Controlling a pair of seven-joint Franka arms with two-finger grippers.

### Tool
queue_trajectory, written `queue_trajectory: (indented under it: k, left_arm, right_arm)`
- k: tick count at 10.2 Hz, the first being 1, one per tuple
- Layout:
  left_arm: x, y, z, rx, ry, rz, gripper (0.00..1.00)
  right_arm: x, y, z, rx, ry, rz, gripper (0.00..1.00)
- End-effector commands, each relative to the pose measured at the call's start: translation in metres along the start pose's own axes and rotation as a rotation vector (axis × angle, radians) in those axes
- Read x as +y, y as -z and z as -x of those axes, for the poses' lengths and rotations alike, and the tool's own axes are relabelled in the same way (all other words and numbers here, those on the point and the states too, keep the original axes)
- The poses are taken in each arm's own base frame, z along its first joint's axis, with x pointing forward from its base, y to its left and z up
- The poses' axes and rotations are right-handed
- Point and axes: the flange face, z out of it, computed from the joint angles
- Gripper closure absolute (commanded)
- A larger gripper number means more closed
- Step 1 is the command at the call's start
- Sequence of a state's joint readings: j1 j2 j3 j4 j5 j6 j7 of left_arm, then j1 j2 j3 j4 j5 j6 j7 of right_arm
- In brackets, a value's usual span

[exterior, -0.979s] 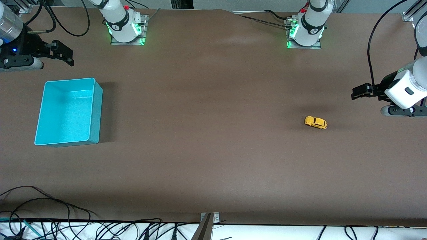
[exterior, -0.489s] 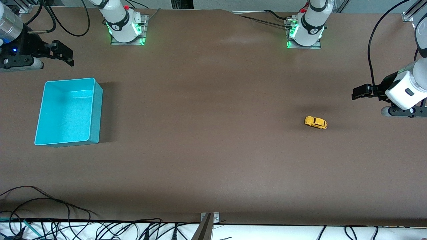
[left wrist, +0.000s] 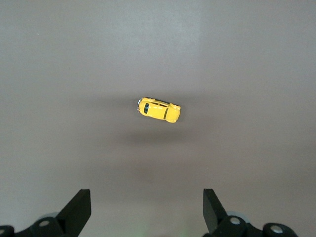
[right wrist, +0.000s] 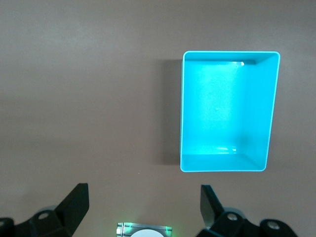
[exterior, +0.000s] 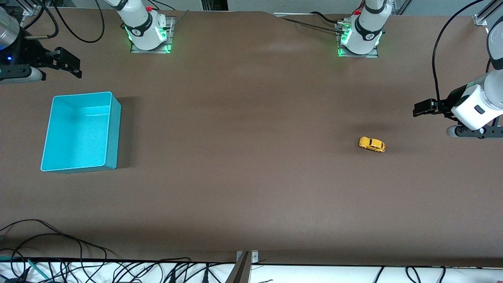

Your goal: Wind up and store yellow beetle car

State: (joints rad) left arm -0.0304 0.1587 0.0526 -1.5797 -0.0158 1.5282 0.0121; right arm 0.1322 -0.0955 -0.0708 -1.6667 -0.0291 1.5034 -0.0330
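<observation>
Currently the yellow beetle car (exterior: 371, 144) sits on the table (exterior: 251, 177), near the left hand (exterior: 419, 108), whose fingers are spread apart and empty; the right hand (exterior: 70, 65), also released, waits.

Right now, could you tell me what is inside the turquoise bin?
Nothing shows inside the turquoise bin: its floor is bare in the right wrist view and the front view. The yellow beetle car sits on the table toward the left arm's end.

Both arms: glossy white rounded shells with black joint bands, bases on grey metal plates lit green. Black cables loop off the upper links. Left pincer (exterior: 423, 107): matte black, on a white wrist block with a dark button. Right pincer (exterior: 70, 63): black, its mount showing a small blue light. Fingers (left wrist: 79, 210) are wedge-shaped, black.
</observation>
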Motion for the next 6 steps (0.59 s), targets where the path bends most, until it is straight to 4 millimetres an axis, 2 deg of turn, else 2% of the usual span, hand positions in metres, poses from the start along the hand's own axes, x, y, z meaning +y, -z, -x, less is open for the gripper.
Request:
queue_trajectory:
  k: [1,4,6]
  left_arm:
    - [-0.001,-0.009,0.002,-0.026,0.078,0.020,0.00]
    - [-0.023,-0.039,0.003,-0.080,0.253,0.071,0.00]
    - [-0.031,-0.067,-0.005,-0.056,0.435,0.075,0.00]
  right_arm:
    - [0.003,0.006,0.004,-0.023,0.008,0.012,0.00]
    - [-0.002,0.004,0.003,-0.029,0.011,0.012,0.00]
    - [-0.004,0.000,0.002,-0.046,0.053,0.004,0.00]
